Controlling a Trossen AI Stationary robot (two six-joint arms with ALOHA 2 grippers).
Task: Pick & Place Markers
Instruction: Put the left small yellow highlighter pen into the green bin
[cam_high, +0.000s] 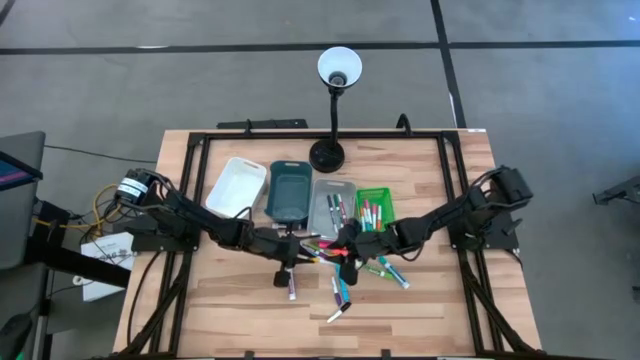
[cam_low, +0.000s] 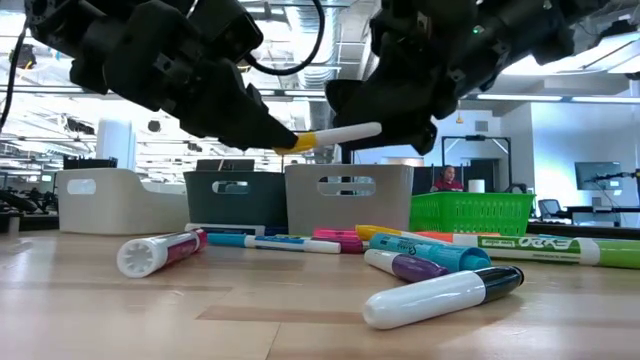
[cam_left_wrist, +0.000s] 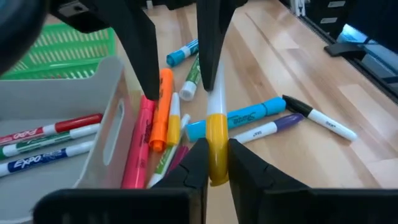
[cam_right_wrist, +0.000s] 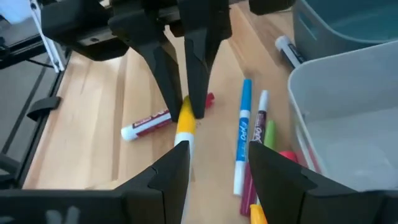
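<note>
A marker with a yellow cap and white barrel (cam_low: 335, 134) hangs in the air above the pile of loose markers (cam_low: 400, 262) at the table's middle. My left gripper (cam_left_wrist: 211, 149) is shut on its yellow end. My right gripper (cam_right_wrist: 217, 168) faces it from the table's right and is open. Its fingers stand on either side of the barrel's white free end (cam_right_wrist: 181, 149). Seen from above, the two grippers (cam_high: 300, 245) (cam_high: 345, 240) meet nose to nose in front of the trays. My left gripper pinches the marker's yellow cap (cam_left_wrist: 216, 134) between its two fingers, coming from the table's left and slanting a little down. The marker sticks out ahead of the fingers, in line with them. It is almost level and lifted clear of the table. My right gripper: its one finger (cam_right_wrist: 171, 171) is right beside the white barrel end; I cannot tell whether it touches.
Behind the grippers stand a white tray (cam_high: 236, 187), a dark teal tray (cam_high: 290, 190), a grey tray (cam_high: 320, 208) holding markers and a green basket (cam_high: 388, 208) holding markers. A black lamp (cam_high: 328, 152) stands at the far edge. Loose markers (cam_high: 340, 298) lie toward the near edge.
</note>
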